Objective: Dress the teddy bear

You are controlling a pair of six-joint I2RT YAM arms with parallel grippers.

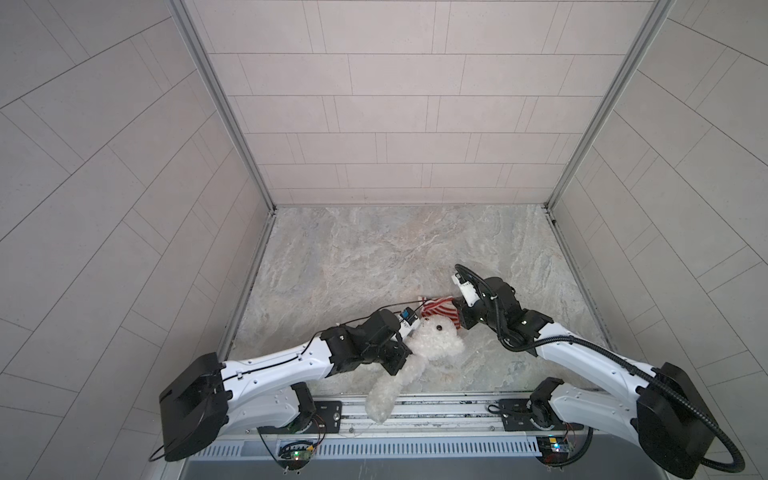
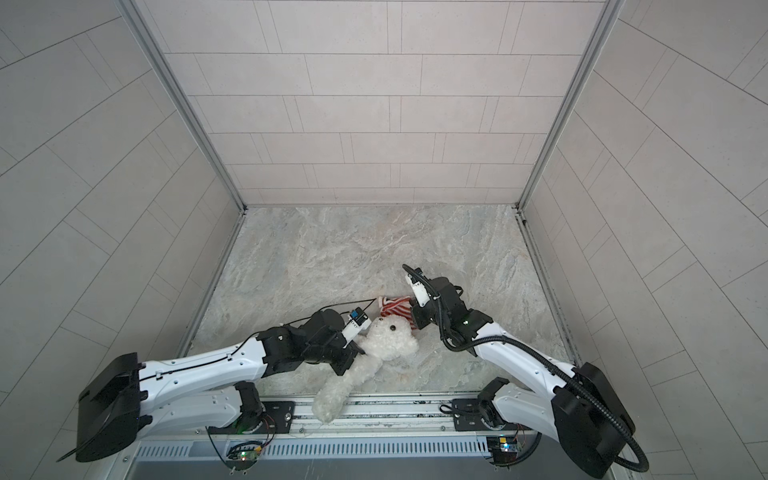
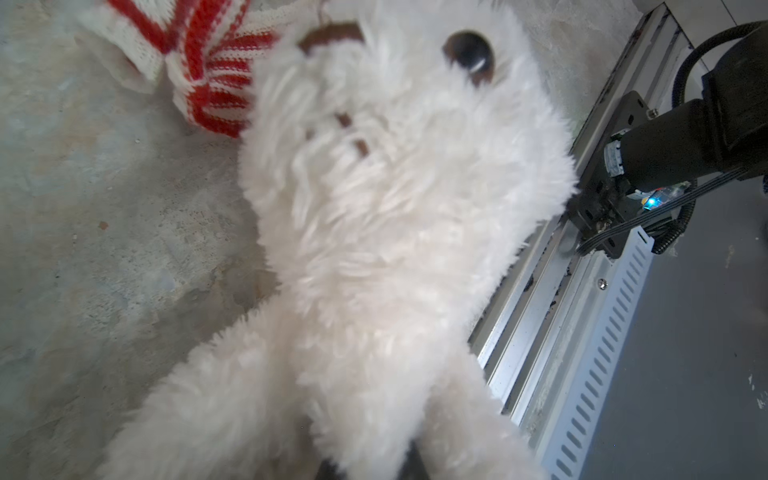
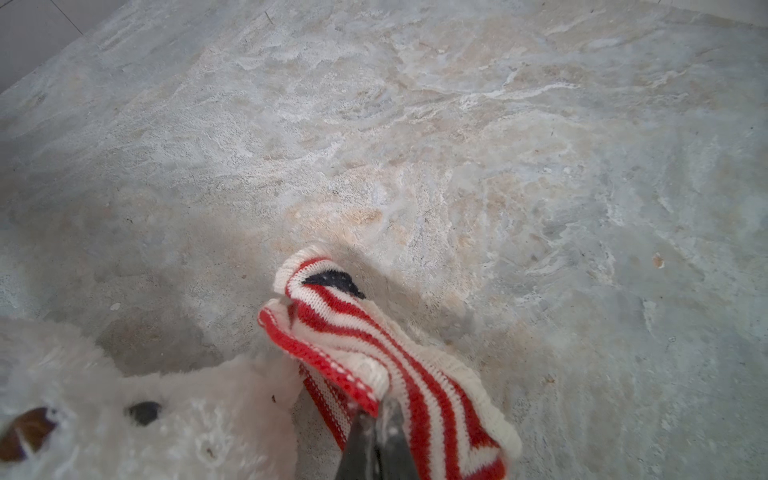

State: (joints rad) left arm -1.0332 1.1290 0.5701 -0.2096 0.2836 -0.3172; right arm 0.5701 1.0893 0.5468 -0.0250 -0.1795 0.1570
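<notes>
The teddy bear (image 1: 432, 343) (image 2: 390, 338) is fluffy and white, and lies slanted near the front edge in both top views, with one leg over the front rail. My left gripper (image 1: 409, 353) (image 3: 370, 465) is shut on the fur of its body, and its dark fingers are almost buried in the plush (image 3: 374, 249). A red-and-white striped sweater (image 1: 436, 309) (image 4: 374, 345) is bunched just behind the bear's head. My right gripper (image 1: 458, 318) (image 4: 374, 419) is shut on the sweater's hem and holds it slightly off the floor, beside the bear's face (image 4: 145, 424).
A metal rail (image 1: 436, 409) with both arm bases runs along the front edge. Tiled walls with metal corner posts (image 1: 232, 124) enclose the marble floor (image 1: 395, 249), which stretches behind the sweater to the back wall.
</notes>
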